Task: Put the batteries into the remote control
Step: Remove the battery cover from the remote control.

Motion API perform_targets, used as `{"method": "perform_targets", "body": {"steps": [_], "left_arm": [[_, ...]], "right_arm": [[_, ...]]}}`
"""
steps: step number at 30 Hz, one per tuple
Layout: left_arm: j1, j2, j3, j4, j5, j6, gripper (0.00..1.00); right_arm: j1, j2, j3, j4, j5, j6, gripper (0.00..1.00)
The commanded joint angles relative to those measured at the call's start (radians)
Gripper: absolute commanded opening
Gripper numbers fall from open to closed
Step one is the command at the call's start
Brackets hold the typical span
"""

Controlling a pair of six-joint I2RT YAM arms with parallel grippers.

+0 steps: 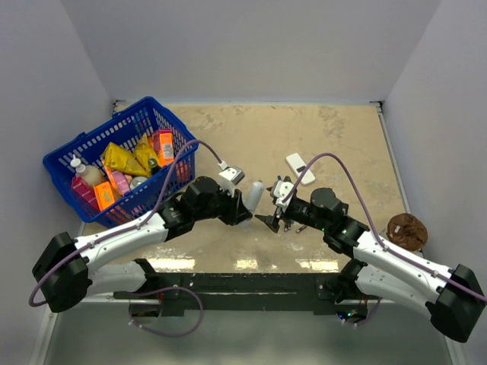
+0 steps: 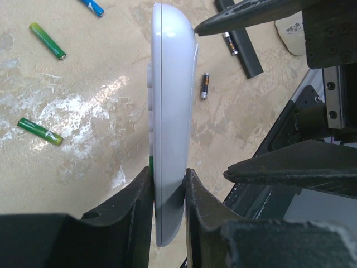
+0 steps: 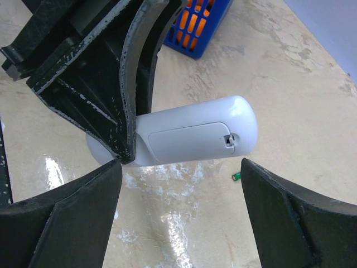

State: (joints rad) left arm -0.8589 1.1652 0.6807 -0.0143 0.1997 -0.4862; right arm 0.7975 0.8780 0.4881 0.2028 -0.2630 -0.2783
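Note:
My left gripper (image 2: 168,176) is shut on the lower end of the white remote control (image 2: 170,111), holding it on edge above the table. The remote (image 1: 255,194) points toward the table's far side. Its back, with the battery cover (image 3: 187,137) in place, faces my right gripper (image 3: 181,190). That gripper (image 1: 272,204) is open, and the remote lies just beyond the gap between its fingers. Loose batteries lie on the table: two green (image 2: 47,41) (image 2: 39,131), one blue (image 2: 91,6) and two dark (image 2: 204,85).
A blue basket (image 1: 114,160) full of packets stands at the back left. A wider white remote (image 1: 300,169) lies beyond my right gripper. A brown lump (image 1: 405,230) sits at the right edge. A dark flat bar (image 2: 242,47) lies near the dark batteries.

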Motion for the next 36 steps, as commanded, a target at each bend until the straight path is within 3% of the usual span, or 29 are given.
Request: {"method": "perform_targets", "body": {"steps": [1,28,36], "left_arm": [[-0.003,-0.032,0.005,0.059,0.029,0.009,0.0],[-0.005,-0.007,0.016,0.06,0.056,0.012,0.0],[-0.003,0.016,0.029,0.044,0.056,0.009,0.0]], "right_arm": [[-0.007,0.001,0.03,0.04,-0.054,-0.009,0.89],[-0.026,0.05,0.096,0.007,-0.099,-0.042,0.68],[-0.026,0.058,0.101,0.0,-0.137,-0.042,0.66]]}}
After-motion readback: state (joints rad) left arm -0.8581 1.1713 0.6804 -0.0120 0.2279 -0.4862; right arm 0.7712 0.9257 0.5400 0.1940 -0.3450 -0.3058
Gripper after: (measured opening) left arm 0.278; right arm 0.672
